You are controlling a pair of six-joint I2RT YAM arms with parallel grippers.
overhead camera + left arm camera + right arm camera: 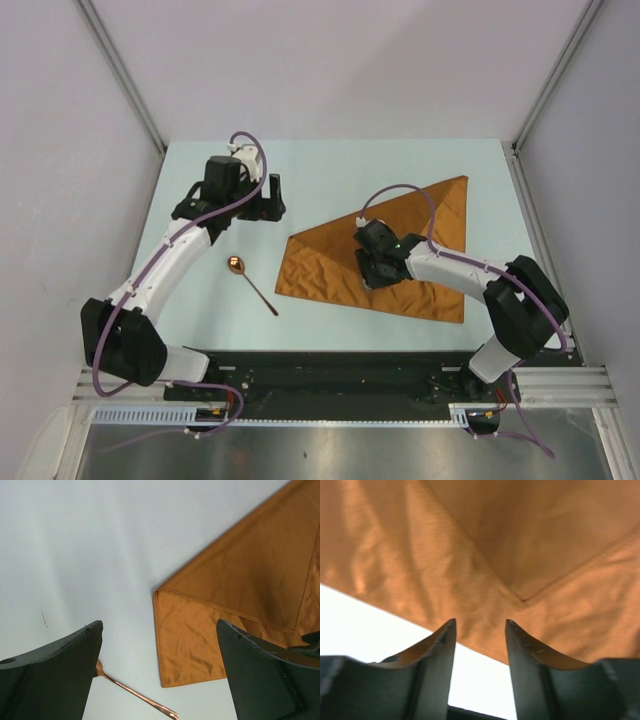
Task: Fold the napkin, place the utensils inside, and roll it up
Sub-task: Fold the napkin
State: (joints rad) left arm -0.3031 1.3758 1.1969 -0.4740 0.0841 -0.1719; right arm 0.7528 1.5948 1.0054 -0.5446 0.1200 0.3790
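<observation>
The rust-brown napkin (320,265) lies folded on the table at centre right; a folded corner shows in the left wrist view (240,580). The spoon (250,283) lies on the table left of the napkin, copper bowl at the far end; its thin handle shows in the left wrist view (135,694). My left gripper (275,198) is open and empty, above the table beyond the spoon (157,625). My right gripper (372,268) is low over the napkin, jaws a little apart with nothing between them (480,622). The cloth (485,545) fills most of that view.
The pale blue table (330,165) is walled on the left, right and back. A black rail with the arm bases (330,375) runs along the near edge. The right arm's purple cable (405,190) arcs over the napkin.
</observation>
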